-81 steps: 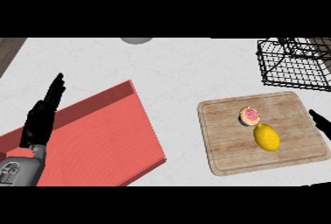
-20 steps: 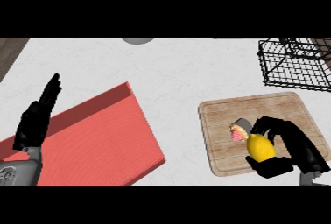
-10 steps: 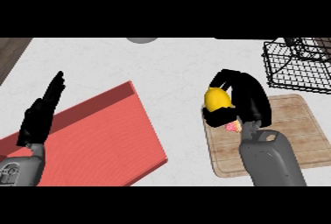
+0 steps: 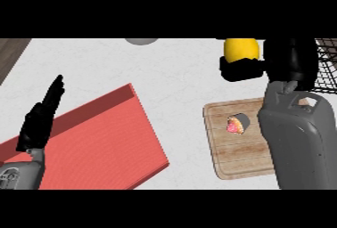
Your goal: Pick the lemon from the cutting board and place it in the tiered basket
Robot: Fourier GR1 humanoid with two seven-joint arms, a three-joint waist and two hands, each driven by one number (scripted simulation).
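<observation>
Tiered basket (image 4: 327, 67) at the top right edge; contents not visible. My right hand (image 4: 283, 62) curls round the lemon (image 4: 240, 49), above the counter, just left of it. Cutting board (image 4: 227, 147) bears one cupcake. Left hand (image 4: 41, 119) rests open over the red mat (image 4: 99, 147).

A large red tray (image 4: 99, 142) lies at an angle on the pale counter (image 4: 178, 75), at the view's left and lower left; a cupcake, pink topping showing above a grey wrapper, sits right of the tray; a small grey round object (image 4: 141, 40) is cut off at the counter's far edge.
</observation>
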